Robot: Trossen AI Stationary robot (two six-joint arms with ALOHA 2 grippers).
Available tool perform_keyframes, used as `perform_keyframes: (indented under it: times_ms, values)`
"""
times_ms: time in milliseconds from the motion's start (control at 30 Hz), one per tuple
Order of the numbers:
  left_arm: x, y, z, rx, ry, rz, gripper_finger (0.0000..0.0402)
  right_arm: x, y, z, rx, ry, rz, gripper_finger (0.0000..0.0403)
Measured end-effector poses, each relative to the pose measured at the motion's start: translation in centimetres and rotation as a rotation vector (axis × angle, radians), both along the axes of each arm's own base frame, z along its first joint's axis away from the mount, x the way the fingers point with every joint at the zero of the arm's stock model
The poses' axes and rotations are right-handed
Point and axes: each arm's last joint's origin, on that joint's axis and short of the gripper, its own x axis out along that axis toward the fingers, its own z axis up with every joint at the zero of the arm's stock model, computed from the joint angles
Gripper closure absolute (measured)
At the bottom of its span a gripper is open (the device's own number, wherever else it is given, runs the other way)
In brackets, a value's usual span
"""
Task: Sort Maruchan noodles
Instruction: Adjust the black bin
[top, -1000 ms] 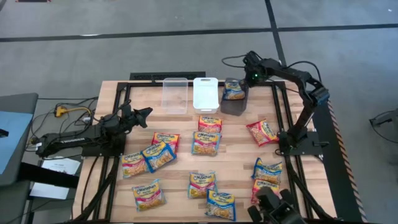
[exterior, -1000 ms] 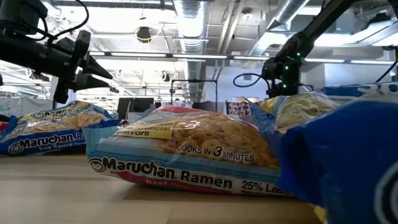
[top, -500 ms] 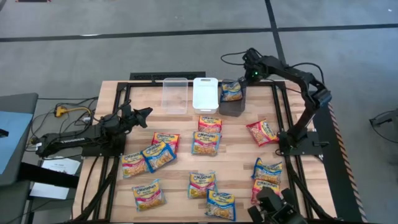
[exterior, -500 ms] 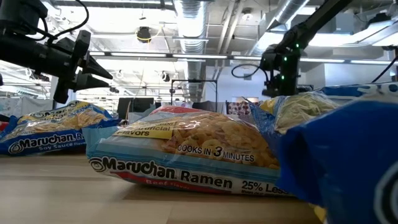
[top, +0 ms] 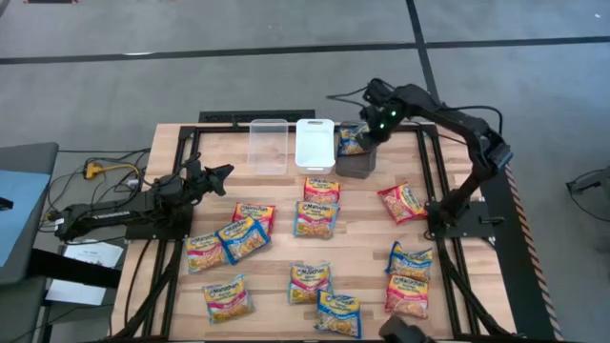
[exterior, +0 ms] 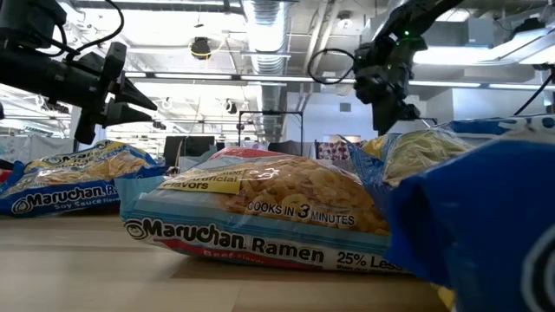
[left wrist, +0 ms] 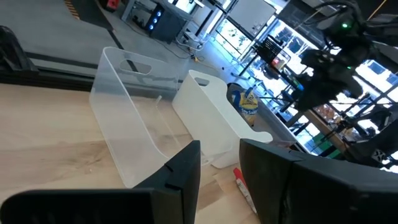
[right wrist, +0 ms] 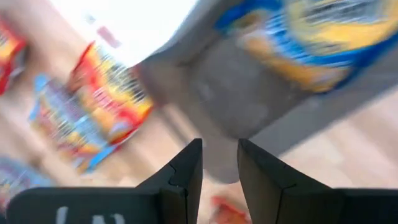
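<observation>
One blue-banded packet (top: 354,139) was seen lying in the dark-grey bin (top: 356,164) at the far side of the table (top: 362,238); the other Maruchan noodles (top: 315,218) were spread flat over the middle and near part of the table, none in the clear bin (top: 269,145) or the white bin (top: 315,143). The right gripper (top: 370,122) was found above the dark-grey bin, fingers slightly apart and holding nothing. The left gripper (top: 225,173) was parked at the left of the table, fingers likewise a little apart and empty. The step in hand was judged to be the end of a drop-off. The next move would call for a matching packet to be chosen and reached for.
</observation>
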Motion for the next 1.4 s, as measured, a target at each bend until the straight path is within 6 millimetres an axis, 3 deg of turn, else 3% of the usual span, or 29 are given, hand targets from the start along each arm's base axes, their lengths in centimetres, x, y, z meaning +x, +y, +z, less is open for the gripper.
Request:
perform_keyframes:
  times_ms: [267, 533, 933, 1400]
  values:
    - [-0.1, 0.1, 0.0, 0.002, 0.001, 0.032, 0.0301, 3.0, 3.7, 0.0, -0.002, -0.017, 0.195, 0.0278]
    - [-0.1, 0.1, 0.0, 0.003, 0.001, 0.033, 0.0301, 4.2, 5.1, -0.7, -0.014, -0.029, 0.244, 0.0278]
    - [-0.1, 0.1, 0.0, 0.002, 0.001, 0.033, 0.0301, 3.6, 5.5, -3.5, 0.037, 0.023, 0.206, 0.0278]
    - [-0.1, 0.1, 0.0, 0.001, 0.0, 0.031, 0.0301, 2.6, 4.9, -5.2, 0.045, 0.05, 0.159, 0.0278]
